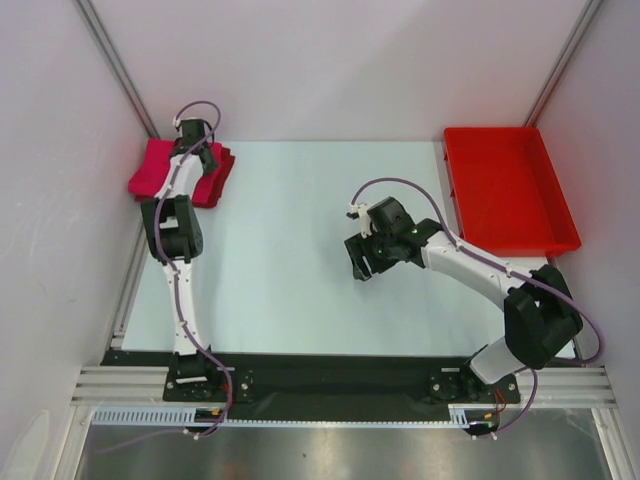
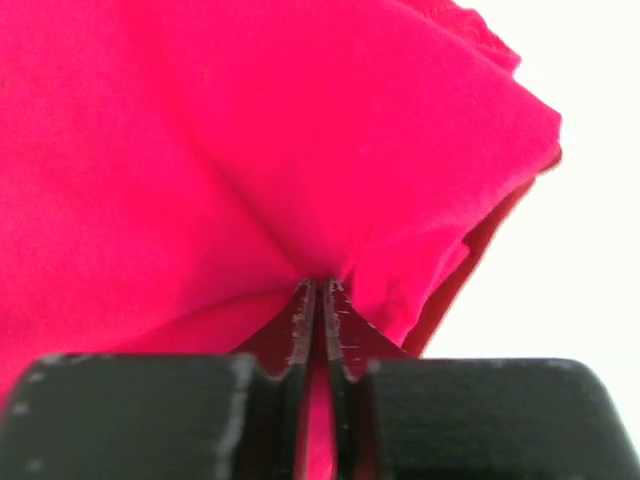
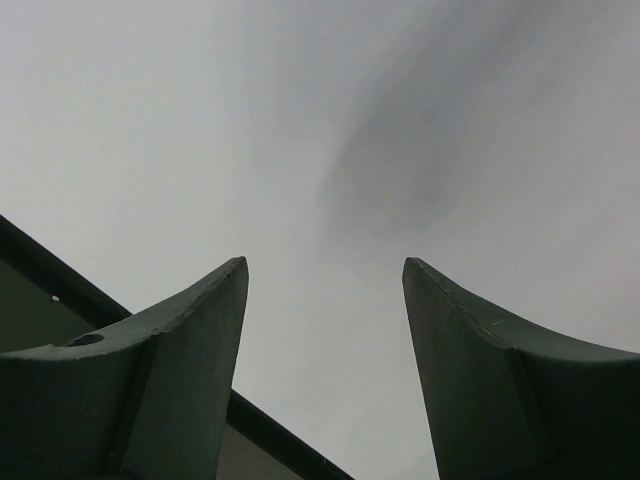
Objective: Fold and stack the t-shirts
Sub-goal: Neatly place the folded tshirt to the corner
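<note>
A folded magenta-pink t-shirt (image 1: 152, 168) lies on a darker crimson t-shirt (image 1: 216, 180) at the table's far left corner. My left gripper (image 1: 197, 140) is over this pile, shut on a pinch of the pink cloth (image 2: 250, 150). In the left wrist view the crimson shirt's edge (image 2: 490, 240) shows under the pink one, and the left gripper (image 2: 320, 290) has cloth between its fingers. My right gripper (image 1: 362, 268) hangs open and empty over the middle of the table; in the right wrist view its gap (image 3: 325, 275) holds nothing.
A rigid red plastic tray (image 1: 510, 190) stands at the far right of the pale table (image 1: 290, 260). Grey walls close in the left, back and right sides. A black strip runs along the near edge by the arm bases.
</note>
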Robot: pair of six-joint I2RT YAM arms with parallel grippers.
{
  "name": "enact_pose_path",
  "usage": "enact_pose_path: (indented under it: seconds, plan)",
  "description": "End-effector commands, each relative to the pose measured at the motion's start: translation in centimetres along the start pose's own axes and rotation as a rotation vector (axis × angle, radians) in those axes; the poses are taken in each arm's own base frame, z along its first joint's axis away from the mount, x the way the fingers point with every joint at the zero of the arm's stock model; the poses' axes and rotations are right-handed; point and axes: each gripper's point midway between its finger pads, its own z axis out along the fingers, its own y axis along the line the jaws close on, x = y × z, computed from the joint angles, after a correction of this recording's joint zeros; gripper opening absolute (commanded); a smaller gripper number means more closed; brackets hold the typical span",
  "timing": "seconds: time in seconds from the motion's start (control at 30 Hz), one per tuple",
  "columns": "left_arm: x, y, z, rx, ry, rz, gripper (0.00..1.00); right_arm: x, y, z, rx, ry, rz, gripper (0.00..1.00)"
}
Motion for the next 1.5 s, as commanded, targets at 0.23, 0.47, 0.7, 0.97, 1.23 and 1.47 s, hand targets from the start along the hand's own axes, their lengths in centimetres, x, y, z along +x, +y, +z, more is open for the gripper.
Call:
enact_pose_path:
  seconds: [0.23,0.47,0.7,0.97,1.23,1.47]
  plan:
    - [-8.8,-3.8,-18.1,0.145,-0.166,-0.082,0.44,-2.9,0.4,-1.5,-0.051,-0.141,0.051,0.70]
    - [-3.0,-6.0,-30.8,0.334,-0.150,-0.071,0.57,-3.0,0.2,-3.1,-0.093,-0.234,0.220,0.72]
    - [16.2,-9.2,-39.0,0.689,0.009,-0.087,0.69,-0.6,-1.6,-5.5,-0.048,-0.462,0.400,0.74]
    - [22.8,-4.9,-44.7,0.903,-0.091,-0.171,0.88,5.0,-1.8,-7.1,-0.089,-0.649,0.557,1.00]
    - [27.3,-3.4,-47.7,1.128,-0.036,-0.295,0.89,9.6,-2.2,-7.6,-0.110,-0.731,0.697,1.00]
    - [29.4,-3.8,-48.7,1.239,0.046,-0.319,0.89,11.4,-2.8,-6.7,-0.073,-0.681,0.790,1.00]
